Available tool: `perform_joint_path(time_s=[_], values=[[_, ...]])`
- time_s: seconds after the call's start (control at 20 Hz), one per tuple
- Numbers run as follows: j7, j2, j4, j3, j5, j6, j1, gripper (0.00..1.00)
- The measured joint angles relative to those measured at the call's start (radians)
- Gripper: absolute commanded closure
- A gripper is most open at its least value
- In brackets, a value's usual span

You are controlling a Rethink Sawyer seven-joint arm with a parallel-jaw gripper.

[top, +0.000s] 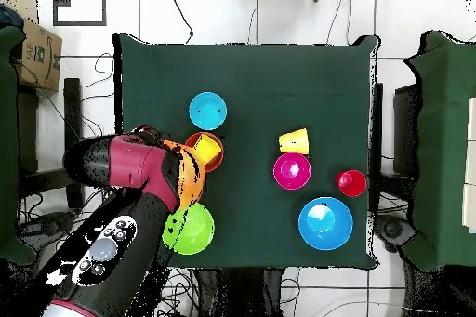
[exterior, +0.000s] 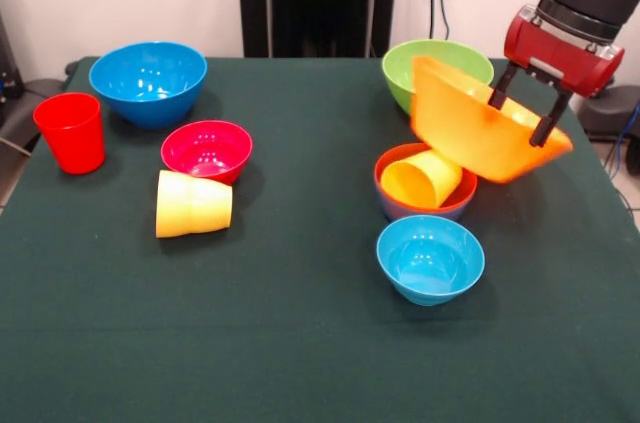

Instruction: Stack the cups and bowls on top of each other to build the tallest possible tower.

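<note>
Over the right side of the green-clothed table (exterior: 300,363), toward its far edge, the gripper (exterior: 527,103) is at the rim of the large yellow-orange bowl (exterior: 470,133), one finger inside the wall and one outside, jaws open around the thin plastic. The bowl rests tilted, mouth up and leaning, clear of the cloth, and in the front view it overlaps the lime green bowl (exterior: 425,61) behind it and the small pile below it. It looks light, stiff and glossy, so a rim pinch is the natural hold, but I judge it may swing or slip between the fingers if moved fast.

A medium blue bowl (exterior: 148,81) stands upright near the far left corner, well apart from the arm. The lime green bowl sits upright at the far edge, just behind the tilted bowl. Below the tilted bowl is the start of a tower (exterior: 424,186): an orange-red bowl nested in a darker blue one, with a yellow cup (exterior: 420,181) lying on its side inside. That tipped cup stands in the way; I judge a bowl set on it would rock. Just beside, toward the near edge, is the small light-blue bowl (exterior: 430,257), upright and empty.

On the left half, the crimson bowl (exterior: 207,149) sits upright, touching or nearly touching a yellow-orange cup (exterior: 193,204) lying on its side. The red cup (exterior: 70,131) stands upright near the left edge.
</note>
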Motion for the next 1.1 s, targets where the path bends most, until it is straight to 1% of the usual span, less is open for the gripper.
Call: perform_joint_path(time_s=[0.55, 0.8, 0.95, 1.1], values=[[0.000, -0.001, 0.001, 0.000, 0.000, 0.001, 0.001, 0.00], [0.000, -0.019, 0.013, 0.001, 0.000, 0.001, -0.011, 0.00], [0.000, -0.040, 0.026, 0.012, 0.000, 0.001, -0.033, 0.00], [0.000, -0.083, 0.054, 0.034, -0.001, 0.001, -0.078, 0.00]])
